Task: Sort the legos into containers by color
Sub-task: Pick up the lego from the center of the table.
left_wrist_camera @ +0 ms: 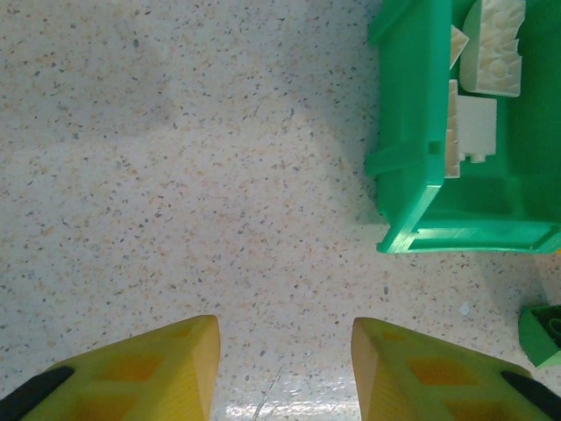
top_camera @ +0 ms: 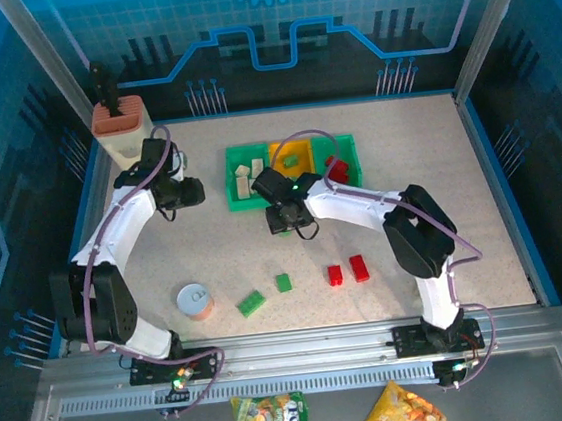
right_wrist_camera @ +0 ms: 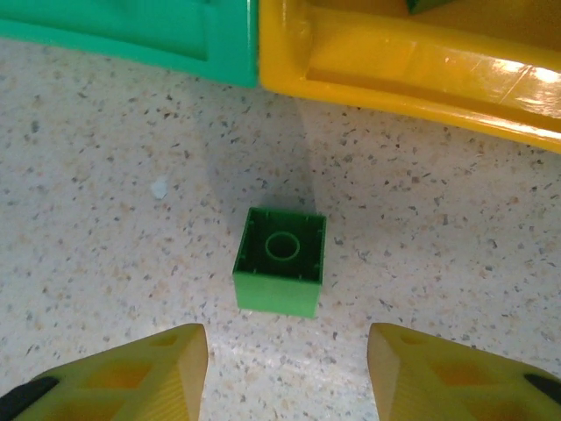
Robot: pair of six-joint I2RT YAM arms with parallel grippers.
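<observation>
Pickup of a green brick looked to be the step in hand. Your right tool hung over it, fingers spread wide with nothing between them. The brick lay hollow side up on the surface, just near of the seam where the left green tray met the yellow tray. It sat just beyond the fingertips, not between them. Your left tool was likewise wide and empty, over bare surface left of the left green tray, which held cream bricks.

Judging by the lay of things, you were perhaps halfway. A green piece showed in the yellow tray, and red bricks lay in the right green tray. Two loose green bricks and two loose red bricks waited on the near surface, right of the can.

The next move called for you to push the right tool a little farther so its fingers straddled the brick. After that you needed to lower, close on two flat walls and lift clear of the tray rim. The yellow tray seemed the place to drop it. The tray walls stood close behind, so you had little room to overshoot.
</observation>
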